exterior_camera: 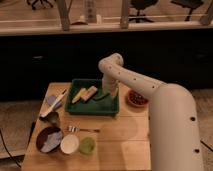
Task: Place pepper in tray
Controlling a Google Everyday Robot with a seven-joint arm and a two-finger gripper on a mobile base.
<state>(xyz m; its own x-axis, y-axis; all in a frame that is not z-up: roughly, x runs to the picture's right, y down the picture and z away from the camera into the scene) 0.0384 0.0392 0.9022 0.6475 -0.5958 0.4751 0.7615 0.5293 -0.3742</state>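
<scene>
I see the gripper (109,93) hanging low inside the tray (92,111), toward its 3 o'clock side. I cannot tell whether it is spread or clamped. The pepper (102,97) shows dark green within the tray, just at the gripper's 8 o'clock, and I cannot tell whether they touch. Two yellow-tan pieces (85,94) lie at the tray's 10 o'clock. A red bowl (137,99) stands on the table (125,140) at the tray's 3 o'clock.
</scene>
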